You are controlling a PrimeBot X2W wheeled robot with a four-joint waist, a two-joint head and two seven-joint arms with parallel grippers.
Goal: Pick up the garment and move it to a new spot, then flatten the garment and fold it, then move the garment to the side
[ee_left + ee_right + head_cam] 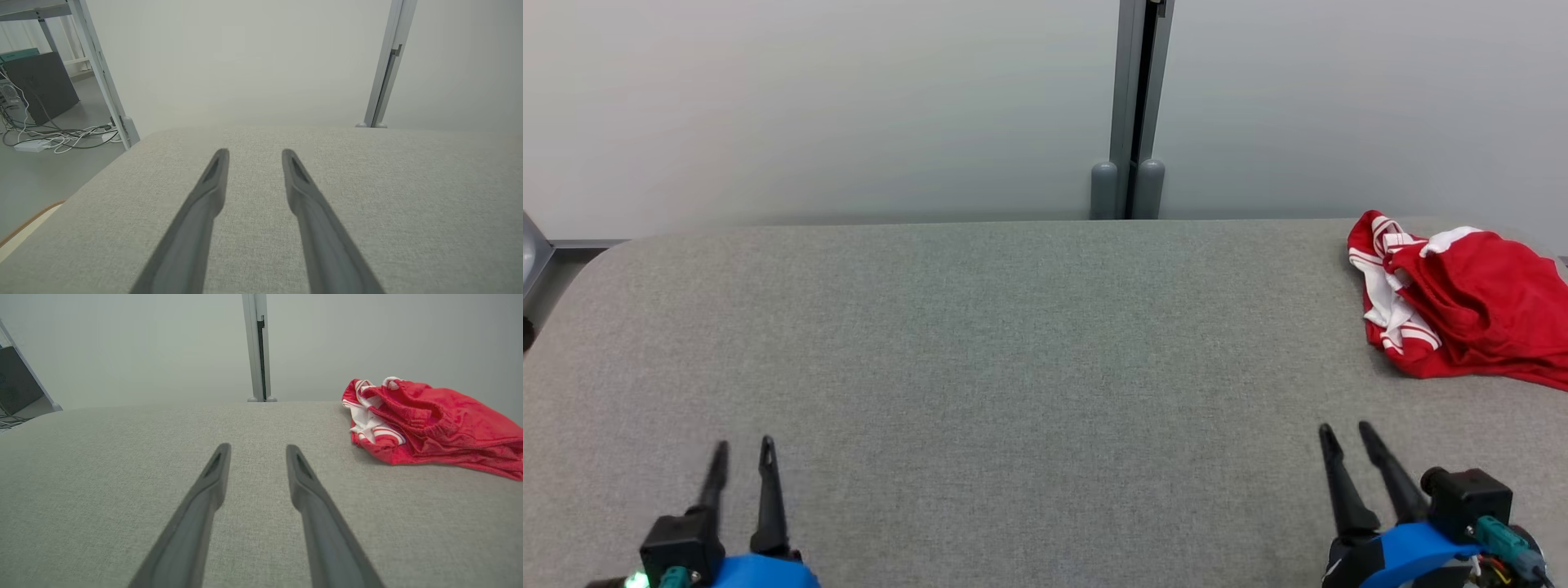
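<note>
A red garment (1462, 302) with white stripes lies in a crumpled heap on the gray table (1013, 343). It sits at the far right of the table, close to the back edge, and part of it runs off the right side of the head view.

The right gripper (1343, 429) is near the front of the table on the right side. Its two dark fingers are apart, with only bare table between them. The garment is farther back than this gripper and a bit more to the right. The fingertips do not touch the cloth, and a strip of gray table shows between them and the heap. From the right wrist, the garment is up and to the right of the fingers.

The left gripper (742, 445) is near the front on the left side, well apart from the garment. Its fingers are apart too and hold nothing.

A gray post (1131, 106) stands up behind the table, against a pale wall.
</note>
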